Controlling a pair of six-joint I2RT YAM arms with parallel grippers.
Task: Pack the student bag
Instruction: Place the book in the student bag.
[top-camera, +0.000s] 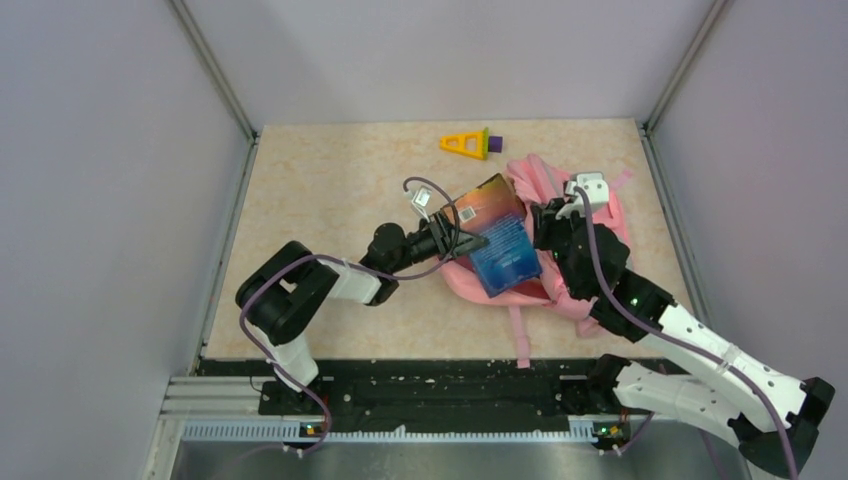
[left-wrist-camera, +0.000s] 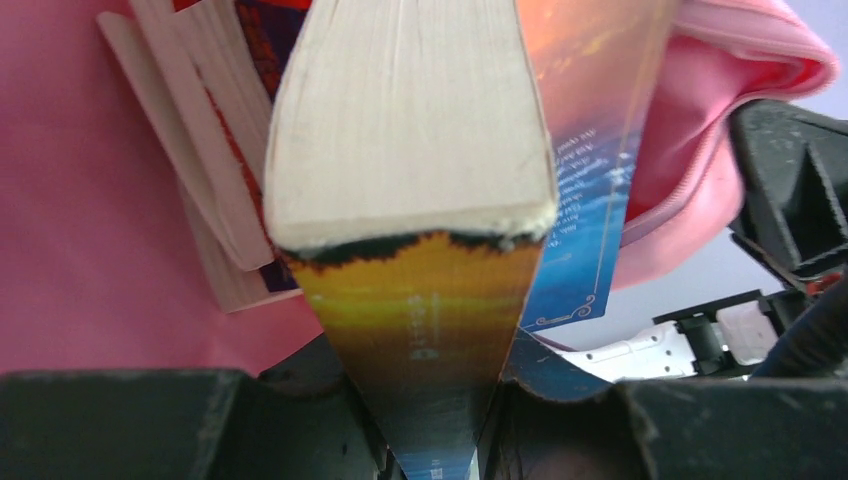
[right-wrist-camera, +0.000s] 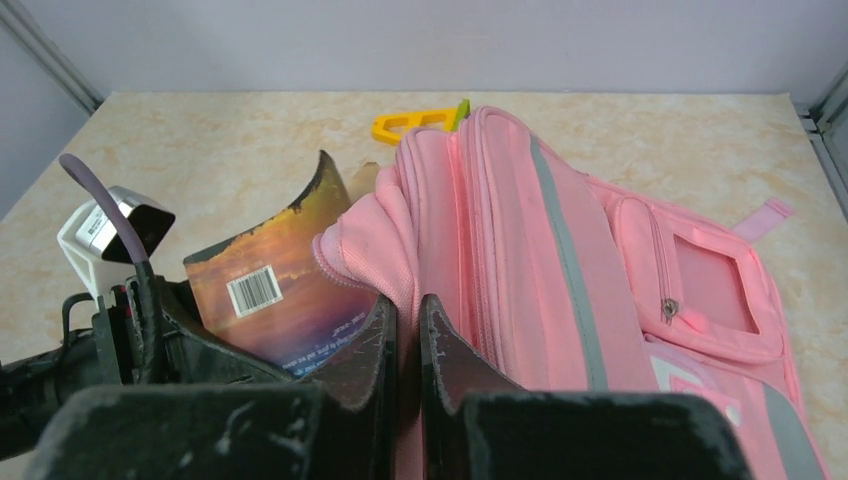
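The book (top-camera: 500, 240) sits between the fingers of the left gripper (top-camera: 455, 236) and reaches ahead of it over the student bag (right-wrist-camera: 560, 260). The right gripper (right-wrist-camera: 405, 312) pinches the bag's rim, with the book to its left and a toy (top-camera: 463, 143) beyond.

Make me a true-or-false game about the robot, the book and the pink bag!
1. The left tool holds a book. True.
2. The yellow toy is inside the student bag. False: it lies on the table, beyond the bag.
3. The right tool pinches the bag's pink fabric. True.
4. The book lies flat on the table, far from the bag. False: it is held up, right against the bag.
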